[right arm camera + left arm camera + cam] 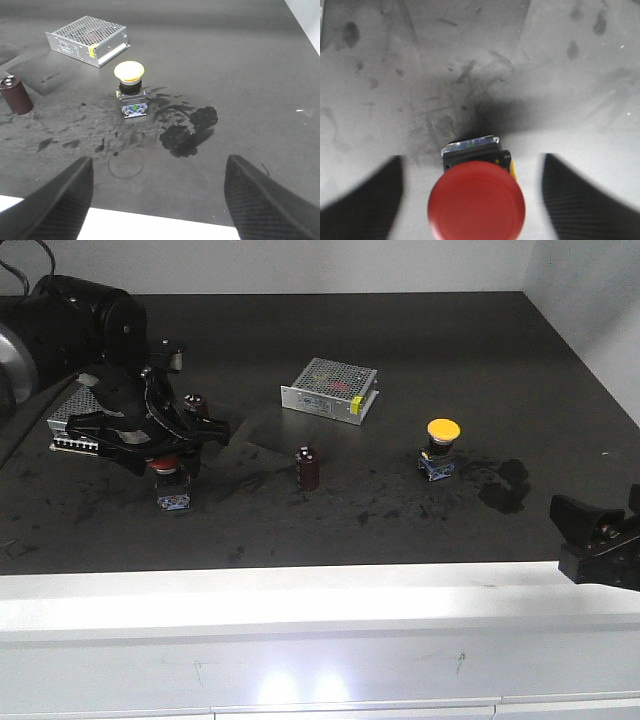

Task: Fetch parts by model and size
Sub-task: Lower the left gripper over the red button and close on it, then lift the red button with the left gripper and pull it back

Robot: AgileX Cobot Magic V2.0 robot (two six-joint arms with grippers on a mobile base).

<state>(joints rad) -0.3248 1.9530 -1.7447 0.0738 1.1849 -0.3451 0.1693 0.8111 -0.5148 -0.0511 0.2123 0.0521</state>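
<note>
The red-capped push-button switch stands on the dark table at the left, on a black-and-blue base. My left gripper hangs right over it, open. In the left wrist view the red cap sits between the two fingers, with a gap on each side. The yellow-capped switch stands to the right of the table's middle. In the right wrist view the yellow switch lies well ahead of my right gripper, which is open and holds nothing. That right gripper is over the table's front right edge.
A maroon cylindrical capacitor stands between the two switches. A perforated silver box lies behind it, and another silver box sits under the left arm. A dark stain marks the table right of the yellow switch. A white ledge runs along the front.
</note>
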